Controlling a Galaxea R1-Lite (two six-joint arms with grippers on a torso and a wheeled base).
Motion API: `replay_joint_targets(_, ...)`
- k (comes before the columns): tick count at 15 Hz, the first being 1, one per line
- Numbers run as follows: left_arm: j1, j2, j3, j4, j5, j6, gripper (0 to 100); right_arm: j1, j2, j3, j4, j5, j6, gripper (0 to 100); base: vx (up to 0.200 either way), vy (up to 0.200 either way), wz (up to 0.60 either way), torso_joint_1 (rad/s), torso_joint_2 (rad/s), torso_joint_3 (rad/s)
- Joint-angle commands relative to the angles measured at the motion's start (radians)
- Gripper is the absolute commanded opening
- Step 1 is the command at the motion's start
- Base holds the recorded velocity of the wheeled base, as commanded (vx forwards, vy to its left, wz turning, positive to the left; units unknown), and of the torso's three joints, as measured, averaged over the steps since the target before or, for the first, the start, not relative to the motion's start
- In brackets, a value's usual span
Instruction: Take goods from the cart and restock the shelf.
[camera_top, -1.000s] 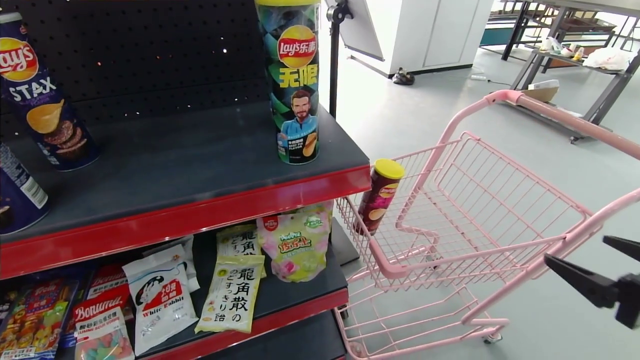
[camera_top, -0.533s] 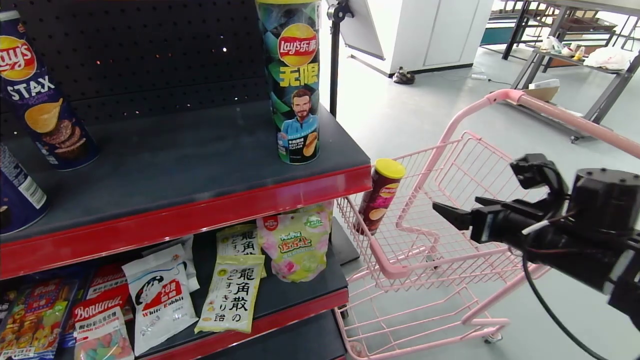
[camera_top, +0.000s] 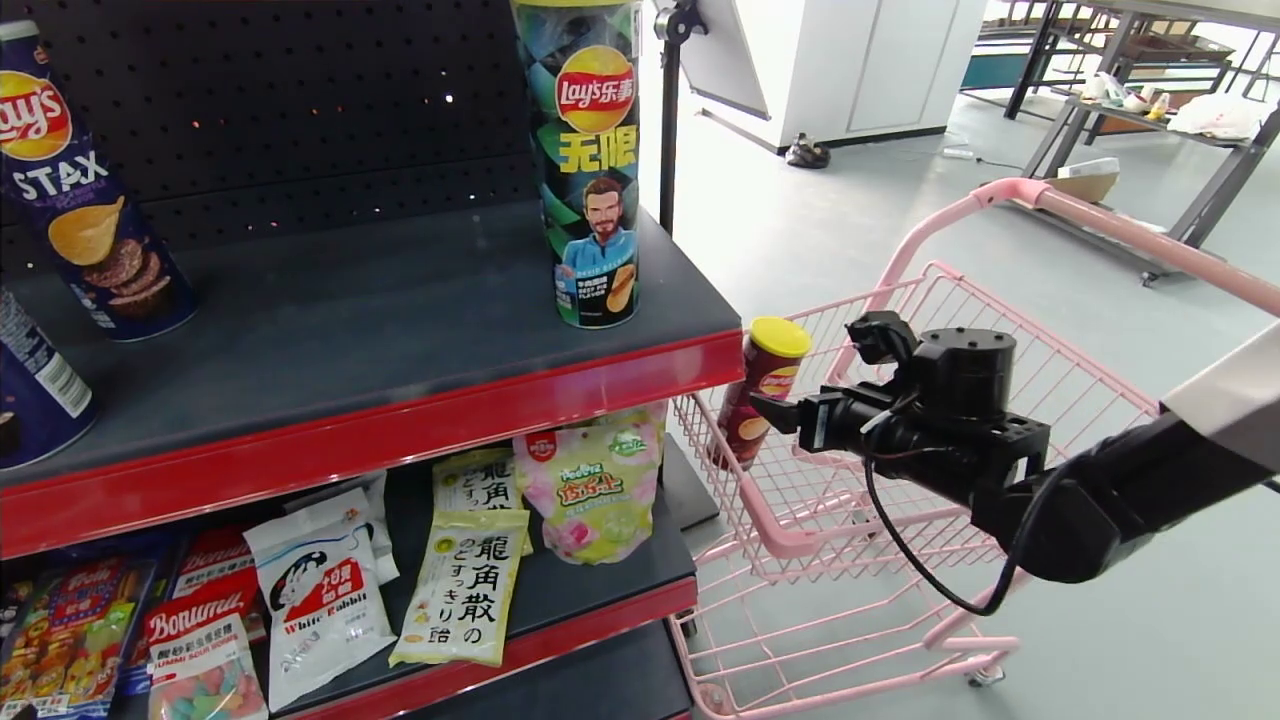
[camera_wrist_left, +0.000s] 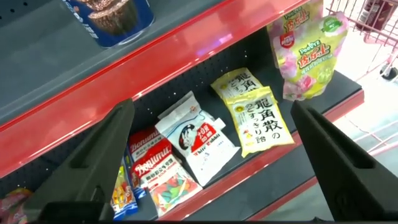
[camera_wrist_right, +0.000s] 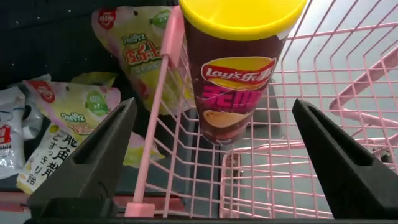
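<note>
A dark red chip can with a yellow lid (camera_top: 765, 385) stands upright in the near corner of the pink cart (camera_top: 1090, 240), beside the shelf's end. My right gripper (camera_top: 770, 408) hangs over the cart basket, level with the can, open. In the right wrist view the can (camera_wrist_right: 239, 81) sits centred just ahead of the gripper (camera_wrist_right: 214, 109), whose fingers (camera_wrist_right: 93, 165) are wide apart and do not touch it. My left gripper (camera_wrist_left: 211, 118) is open and holds nothing, facing the lower shelf's snack bags (camera_wrist_left: 258, 121).
The upper shelf (camera_top: 400, 330), dark grey with a red front edge, carries a tall green chip can (camera_top: 592, 170) at its right end and blue cans (camera_top: 85, 200) at the left, with bare room between. Snack bags (camera_top: 470, 580) lie on the lower shelf.
My right arm has swung in from the lower right edge, leftward across the cart, until its open gripper is right up against the red can. The can and cart have not moved.
</note>
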Motion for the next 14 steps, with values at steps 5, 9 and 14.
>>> replay_joint_targets(5, 0.0, 0.011, 0.008, 0.0, 0.0, 0.0, 100, -0.005, 0.146, -0.132, -0.001, -0.005, 0.005, 100, 0.0, 0.0, 0.0, 0.0, 0.0, 0.0)
replay_joint_targets(9, 0.0, 0.013, 0.011, 0.002, 0.0, 0.0, 100, -0.022, 0.199, -0.193, -0.001, -0.005, 0.005, 100, 0.0, 0.0, 0.0, 0.0, 0.0, 0.0)
replay_joint_targets(14, 0.0, 0.023, 0.013, 0.005, 0.0, -0.001, 100, -0.042, 0.253, -0.269, 0.002, 0.001, 0.005, 100, 0.0, 0.0, 0.0, 0.0, 0.0, 0.0)
